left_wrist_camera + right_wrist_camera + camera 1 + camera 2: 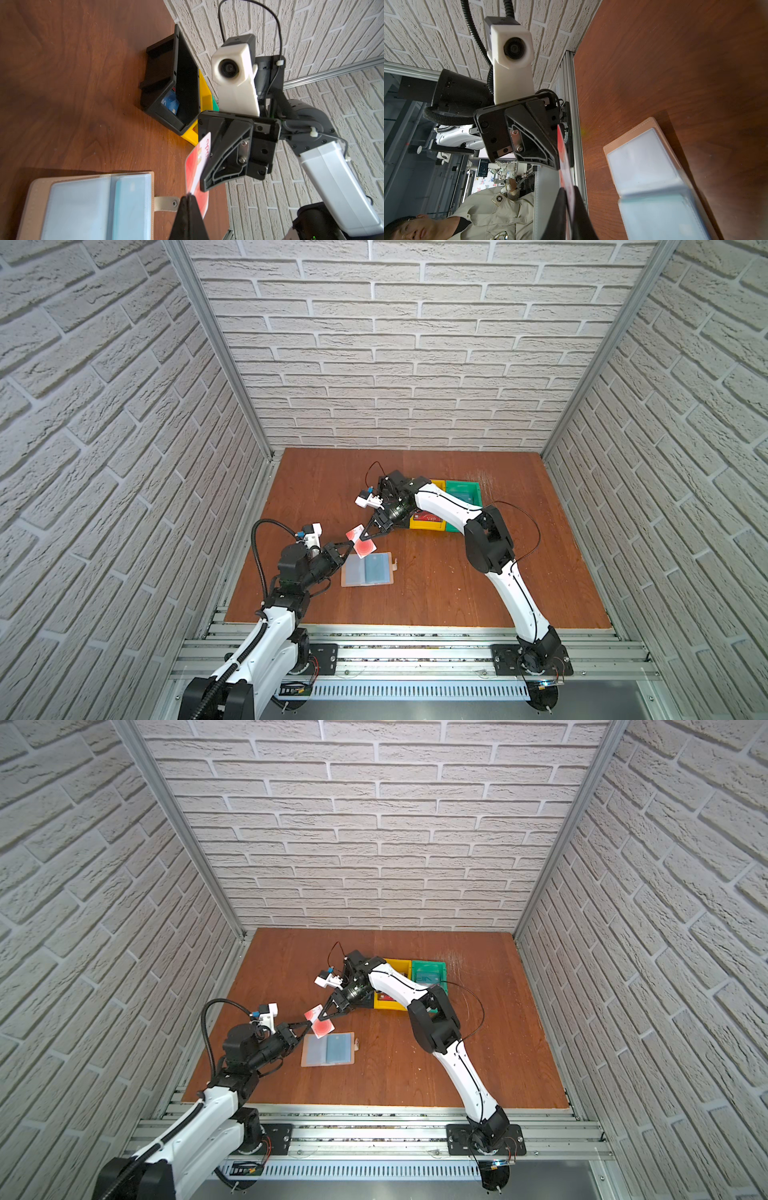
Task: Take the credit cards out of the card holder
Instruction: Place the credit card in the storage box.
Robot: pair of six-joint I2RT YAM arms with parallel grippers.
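Close to card holder (368, 569), arm (440, 499) covers bins (426, 525)

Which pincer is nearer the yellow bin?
Right. The right pincer grips the card on its edge toward the yellow bin; the left pincer grips the card's opposite edge, farther from the bin.
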